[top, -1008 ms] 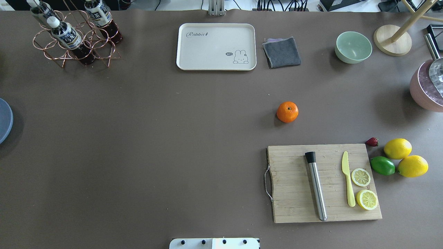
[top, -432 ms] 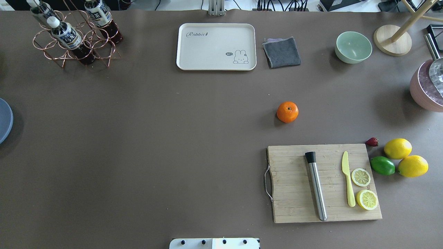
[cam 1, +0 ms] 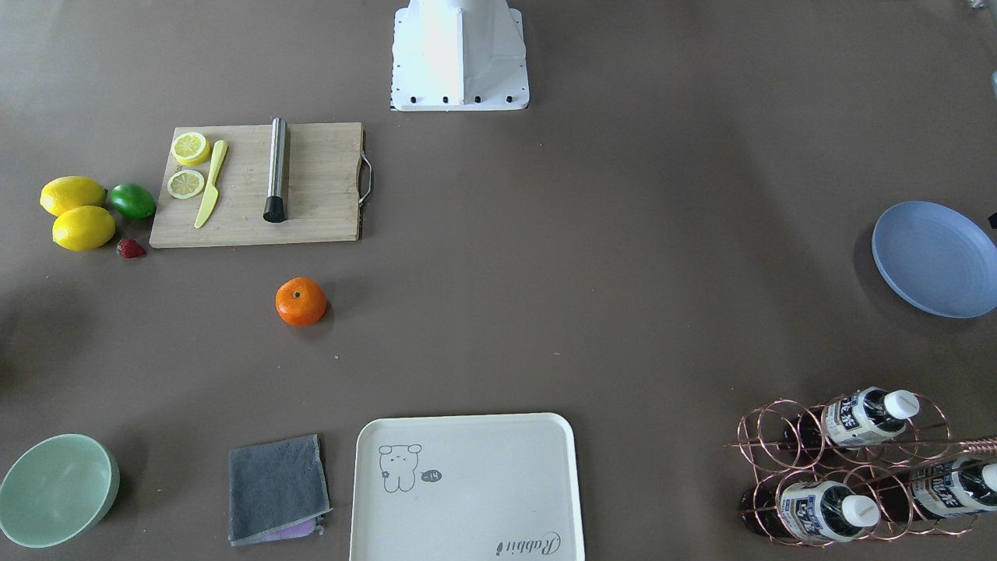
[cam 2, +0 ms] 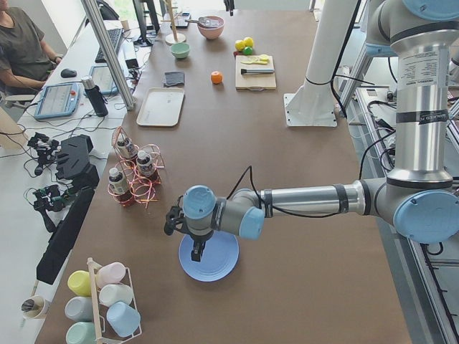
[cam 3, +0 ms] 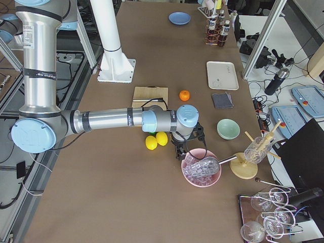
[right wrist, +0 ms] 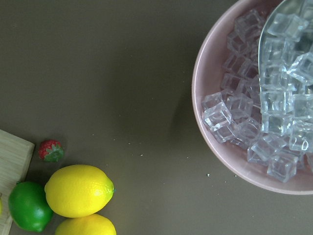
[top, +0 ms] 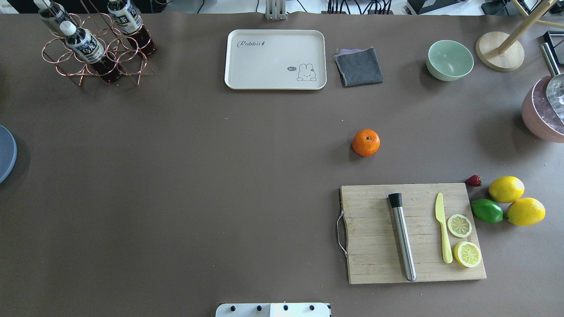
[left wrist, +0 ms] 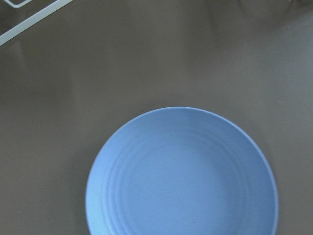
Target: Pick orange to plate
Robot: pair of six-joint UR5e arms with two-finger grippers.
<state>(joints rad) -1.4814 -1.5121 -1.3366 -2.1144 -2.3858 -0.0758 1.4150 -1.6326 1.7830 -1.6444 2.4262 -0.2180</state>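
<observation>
Your small round bright-orange fruit (top: 365, 142) lies free, overhead at three o'clock from the shallow periwinkle-blue plate (top: 6, 152), because both jaws hang elsewhere, and I cannot tell how open they are.

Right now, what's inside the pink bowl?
Lots of clear ice cubes fill the pink bowl, with a shiny scoop resting on them. The ice covers the bowl's bottom, so anything beneath cannot be seen.

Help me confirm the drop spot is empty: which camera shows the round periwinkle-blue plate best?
Left wrist-mounted: the round periwinkle-blue plate fills the frame from above, bare. Front-facing shows it small at an edge; overhead only a sliver; the side views small, one partly behind the left gripper.
</observation>
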